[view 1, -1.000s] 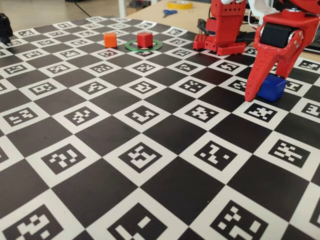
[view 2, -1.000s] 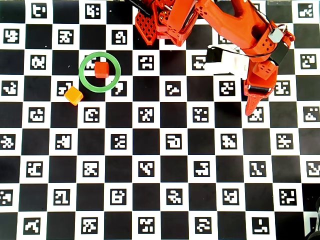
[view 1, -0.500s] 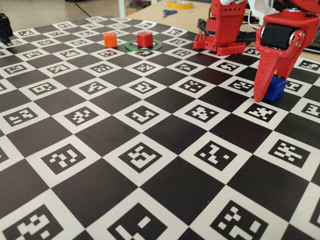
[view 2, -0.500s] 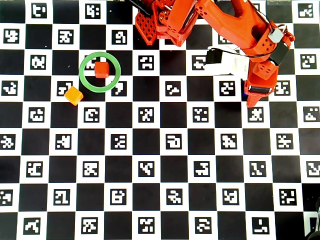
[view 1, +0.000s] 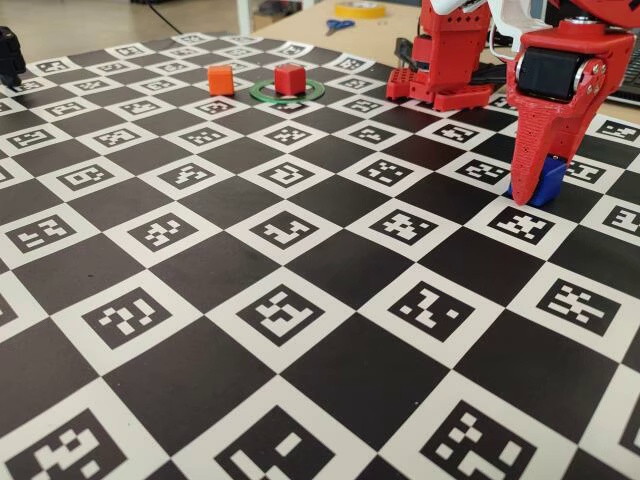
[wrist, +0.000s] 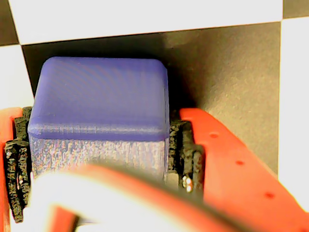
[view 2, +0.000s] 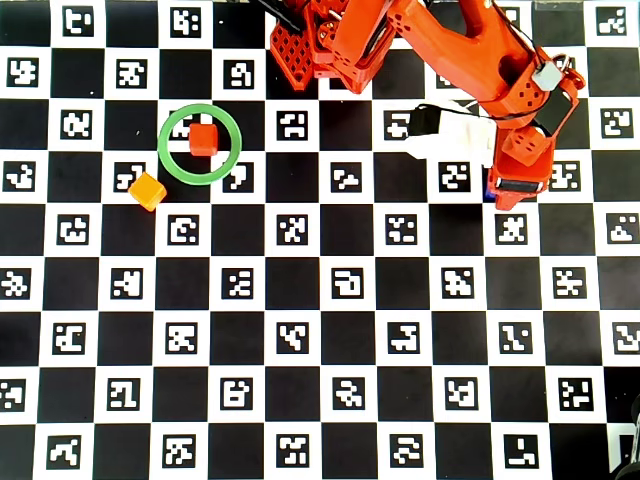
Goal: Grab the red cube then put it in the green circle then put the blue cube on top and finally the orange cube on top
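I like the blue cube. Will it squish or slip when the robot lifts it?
Probably not squish: the blue cube looks solid, with crisp edges. It likely won't slip, since the fingers press flat sides. Flat faces mean it shouldn't roll.

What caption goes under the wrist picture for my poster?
The red gripper squeezes the blue cube between its fingers on a black square.

A checkerboard mat of printed markers (view 1: pixel 300 310) covered the table; blue-handled scissors (view 1: pixel 339 26) and a yellow tape roll (view 1: pixel 360 9) lay beyond it.
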You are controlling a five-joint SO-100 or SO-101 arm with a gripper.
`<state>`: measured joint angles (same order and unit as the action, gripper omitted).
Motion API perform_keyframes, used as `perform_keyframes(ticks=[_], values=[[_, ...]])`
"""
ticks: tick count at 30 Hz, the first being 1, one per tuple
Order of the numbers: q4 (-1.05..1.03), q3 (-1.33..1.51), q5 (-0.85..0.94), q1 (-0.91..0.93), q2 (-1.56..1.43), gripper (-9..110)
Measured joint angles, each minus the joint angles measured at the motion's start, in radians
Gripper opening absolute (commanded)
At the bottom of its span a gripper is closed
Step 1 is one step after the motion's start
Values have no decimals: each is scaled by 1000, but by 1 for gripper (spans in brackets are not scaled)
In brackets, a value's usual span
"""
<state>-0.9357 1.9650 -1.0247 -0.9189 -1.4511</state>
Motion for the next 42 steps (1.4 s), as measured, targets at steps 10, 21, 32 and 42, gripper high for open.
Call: perform_keyframes(ticks=[10, 21, 32, 42], values=[[-58, 2, 77, 63, -34, 13], [-219, 3, 225, 149, -198, 13], [-417, -35, 522, 454, -344, 13], [-494, -176, 957, 937, -362, 13]])
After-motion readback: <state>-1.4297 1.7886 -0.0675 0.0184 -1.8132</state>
